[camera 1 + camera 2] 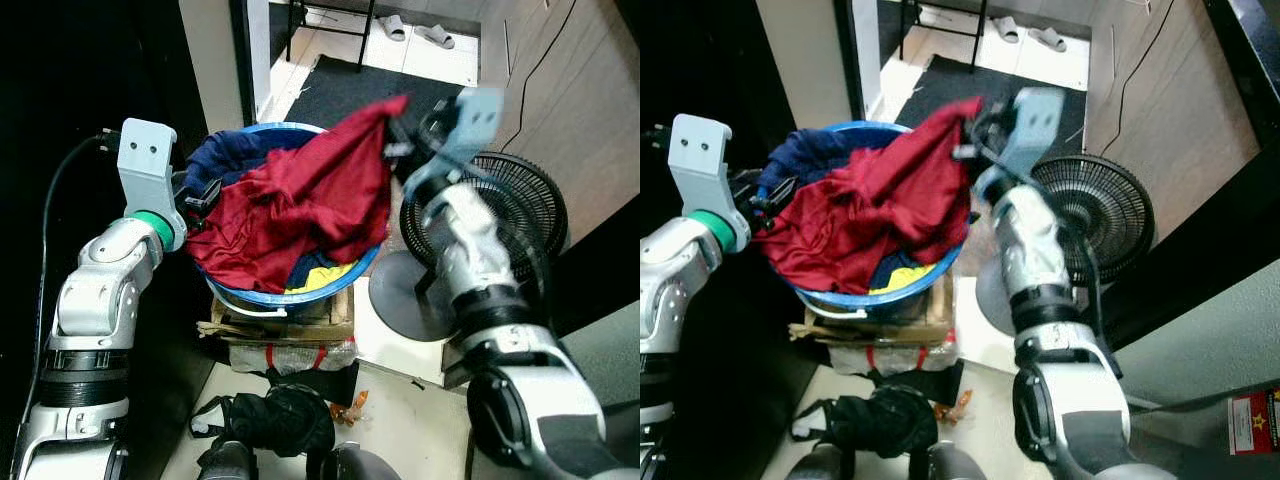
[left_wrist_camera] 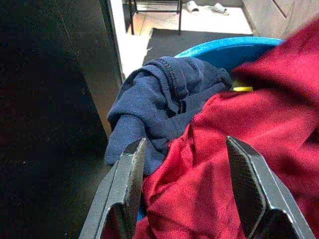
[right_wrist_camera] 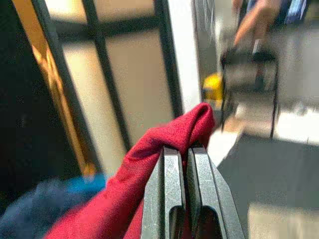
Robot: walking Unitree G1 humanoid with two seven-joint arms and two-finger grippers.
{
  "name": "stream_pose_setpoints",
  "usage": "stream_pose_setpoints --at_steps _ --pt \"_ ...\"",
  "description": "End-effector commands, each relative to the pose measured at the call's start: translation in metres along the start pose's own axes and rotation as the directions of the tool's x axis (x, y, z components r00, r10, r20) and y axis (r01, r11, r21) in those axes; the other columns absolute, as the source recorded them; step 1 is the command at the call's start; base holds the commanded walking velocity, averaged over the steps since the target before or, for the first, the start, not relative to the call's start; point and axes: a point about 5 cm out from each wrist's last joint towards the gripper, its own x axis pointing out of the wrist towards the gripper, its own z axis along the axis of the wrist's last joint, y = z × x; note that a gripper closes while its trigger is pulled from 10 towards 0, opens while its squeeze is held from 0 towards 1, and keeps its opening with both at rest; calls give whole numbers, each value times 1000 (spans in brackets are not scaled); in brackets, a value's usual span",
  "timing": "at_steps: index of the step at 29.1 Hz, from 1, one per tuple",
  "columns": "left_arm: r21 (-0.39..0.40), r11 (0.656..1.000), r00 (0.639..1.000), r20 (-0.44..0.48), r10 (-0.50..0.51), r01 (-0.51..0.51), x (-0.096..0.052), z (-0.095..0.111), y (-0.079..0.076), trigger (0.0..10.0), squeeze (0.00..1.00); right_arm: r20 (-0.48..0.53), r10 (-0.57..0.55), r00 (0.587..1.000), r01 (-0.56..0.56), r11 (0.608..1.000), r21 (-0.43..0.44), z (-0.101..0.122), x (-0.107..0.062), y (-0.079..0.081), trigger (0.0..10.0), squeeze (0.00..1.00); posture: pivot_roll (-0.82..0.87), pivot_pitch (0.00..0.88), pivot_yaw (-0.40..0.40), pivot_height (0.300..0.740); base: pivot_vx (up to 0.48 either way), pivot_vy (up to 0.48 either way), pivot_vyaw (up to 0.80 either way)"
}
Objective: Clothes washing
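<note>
Nearest the robot's feet lies a crumpled black garment point(image 1: 275, 420) on the pale floor, beside a small orange scrap. Above it a blue laundry basin point(image 1: 300, 292) sits on a stack of flattened cardboard point(image 1: 285, 322) and what looks like a wrapped bundle, though that part is too cluttered to be sure. The basin is still heaped: a red garment point(image 1: 300, 215) on top, a navy one point(image 2: 159, 107) beneath at the robot's left, and a strip of yellow cloth point(image 1: 318, 280) at the near rim.

The left gripper point(image 2: 187, 191) hovers at the basin's left edge with its fingers spread wide over red and navy cloth, gripping nothing. The right gripper point(image 3: 185, 191) is pinched tight on a corner of the red garment, lifted above the far rim.

So the wash has barely begun; everything remains to be moved. A standing fan point(image 1: 500, 225) crowds the right arm, and slippers point(image 1: 420, 33) lie beyond the dark mat point(image 1: 360, 90).
</note>
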Motion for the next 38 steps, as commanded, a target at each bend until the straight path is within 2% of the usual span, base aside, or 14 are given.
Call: stream_pose_setpoints --at_steps 1,4,7,10,12,13,17,20,21,23,25,28,32,38 --pt "-16 1000 1000 -20 -3 2 1 -7 -1 10000 0 65 -1 998 2 1000 -16 13 3 1 10000 0 55 153 -13 740 0 0 0" --pt "-16 1000 1000 -16 -2 2 2 -6 -1 10000 0 185 41 982 -32 998 -47 46 14 10 10000 0 53 140 -11 740 0 0 0" --pt "-16 1000 1000 -16 -2 2 2 -6 -1 10000 0 185 41 982 -32 998 -47 46 14 10 10000 0 53 140 -11 740 0 0 0" --pt "-16 1000 1000 -11 -1 1 2 -4 -1 10000 0 351 88 932 -74 996 -54 91 21 24 10000 0 55 132 -11 740 0 0 0" --pt "-16 1000 1000 -11 -1 1 2 -4 -1 10000 0 351 88 932 -74 996 -54 91 21 24 10000 0 55 132 -11 740 0 0 0" --pt "-16 1000 1000 -8 0 0 2 -4 -1 10000 0 447 96 889 -79 995 -57 117 22 29 10000 0 55 132 -11 740 0 0 0" --pt "-18 1000 1000 -7 0 0 2 -5 -1 10000 0 562 79 823 6 989 -147 152 16 25 10000 0 48 122 -12 740 0 0 0" --pt "-20 1000 1000 -7 -4 4 3 -5 -3 10000 0 459 24 888 69 980 -184 124 18 8 10000 0 47 122 -14 740 0 0 0" --pt "-20 1000 1000 -7 -5 5 3 -5 -4 10000 0 349 -49 936 124 973 -196 96 16 -8 10000 0 47 123 -14 740 0 0 0" --pt "-20 1000 1000 -7 -5 5 3 -5 -4 10000 0 349 -49 936 124 973 -196 96 16 -8 10000 0 47 123 -14 740 0 0 0" --pt "-22 1000 1000 -6 -6 5 2 -5 -4 10000 0 151 -198 968 228 949 -219 52 6 -34 10000 0 49 127 -12 740 0 0 0" --pt "-20 1000 1000 -9 -5 5 2 -6 -3 10000 0 8 -341 940 335 919 -208 23 -8 -59 10000 0 53 131 -8 740 0 0 0" --pt "-19 1000 1000 -14 -6 6 1 -6 -4 10000 0 -50 -467 883 444 865 -235 12 -21 -81 10000 0 52 134 -8 740 0 0 0" --pt "-21 1000 1000 -18 -8 8 0 -8 -5 10000 0 -59 -515 855 488 839 -238 12 -25 -91 10000 0 53 139 -9 740 0 0 0"
